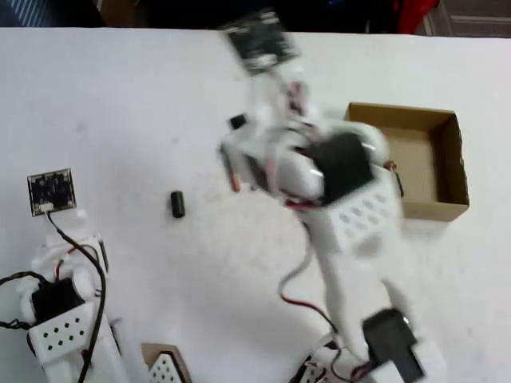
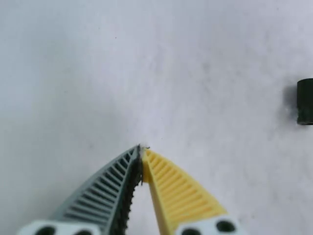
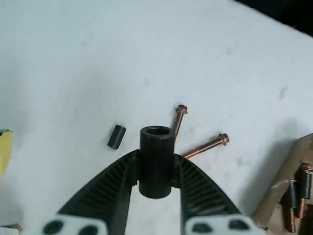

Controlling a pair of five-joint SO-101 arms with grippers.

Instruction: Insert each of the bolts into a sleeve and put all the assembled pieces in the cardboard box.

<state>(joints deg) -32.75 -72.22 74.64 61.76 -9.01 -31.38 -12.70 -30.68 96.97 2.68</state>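
two sleeves remained without bolts. nearest the arm bases, the left gripper (image 2: 142, 148) sat low over the table (image 2: 98, 73), its grey and yellow fingers pressed tip to tip on nothing; judged parked clear of the work. the loose sleeve (image 2: 304, 102) lay on its side, off to one side of it and apart. farther out, the right gripper (image 3: 156, 160) had its black fingers closed onto the flanks of the held sleeve (image 3: 156, 144), which stood upright with the open bore towards the wrist camera, judged so presented to receive a shank. just beyond lay the first bolt (image 3: 179, 119) and the second bolt (image 3: 205, 146), loose on the table, heads splayed apart, neither yet inserted. farthest, the cardboard box (image 1: 435, 209) contained assembled pieces (image 3: 295, 198) lying against one wall.
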